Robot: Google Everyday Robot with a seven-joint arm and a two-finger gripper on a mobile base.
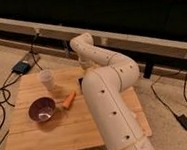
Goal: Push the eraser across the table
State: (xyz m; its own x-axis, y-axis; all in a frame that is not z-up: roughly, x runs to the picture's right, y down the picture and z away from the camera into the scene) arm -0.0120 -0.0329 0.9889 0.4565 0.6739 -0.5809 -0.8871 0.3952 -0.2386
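The light wooden table (53, 136) stands in the middle of the camera view. The black eraser (80, 82) lies near the table's far edge, and only a dark sliver of it shows beside my white arm (110, 103). The arm rises from the lower right, bends over the far edge and comes down there. My gripper (86, 66) is at its end, just above and behind the eraser, mostly hidden by the arm. I cannot tell whether it touches the eraser.
A purple bowl (42, 109) sits on the left of the table, with an orange carrot-like piece (69, 99) beside it. A white cup (46, 79) stands at the far left. Cables and a black box (22, 67) lie on the floor to the left. A rail runs along behind.
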